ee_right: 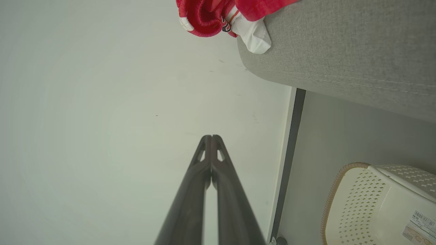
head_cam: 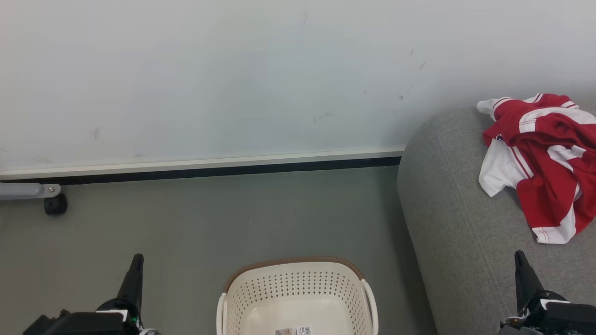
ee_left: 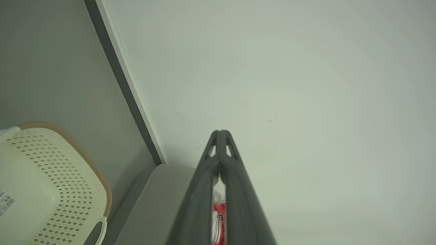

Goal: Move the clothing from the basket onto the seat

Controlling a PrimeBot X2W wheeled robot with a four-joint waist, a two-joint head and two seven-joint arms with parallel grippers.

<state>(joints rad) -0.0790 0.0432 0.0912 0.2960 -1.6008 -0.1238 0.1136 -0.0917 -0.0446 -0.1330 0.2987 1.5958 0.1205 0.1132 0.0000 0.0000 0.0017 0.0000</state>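
Red clothing (head_cam: 542, 153) with white panels lies crumpled on the grey seat (head_cam: 456, 223) at the right, also visible as clothing (ee_right: 218, 15) at the seat (ee_right: 340, 54) edge. The cream basket (head_cam: 298, 298) with a brown rim stands on the floor at the bottom centre; I see only a label inside it. My left gripper (head_cam: 137, 260) is shut at the lower left over the floor, holding nothing. My right gripper (head_cam: 519, 257) is shut at the lower right over the seat, below the clothing. Wrist views show each gripper (ee_left: 221, 132) (ee_right: 211, 136) shut and pointing at the wall.
A pale wall (head_cam: 233, 74) with a white and black skirting runs behind. A grey bar with a black wheel (head_cam: 55, 204) sits on the floor at the far left. Grey floor (head_cam: 233, 218) lies between basket and wall.
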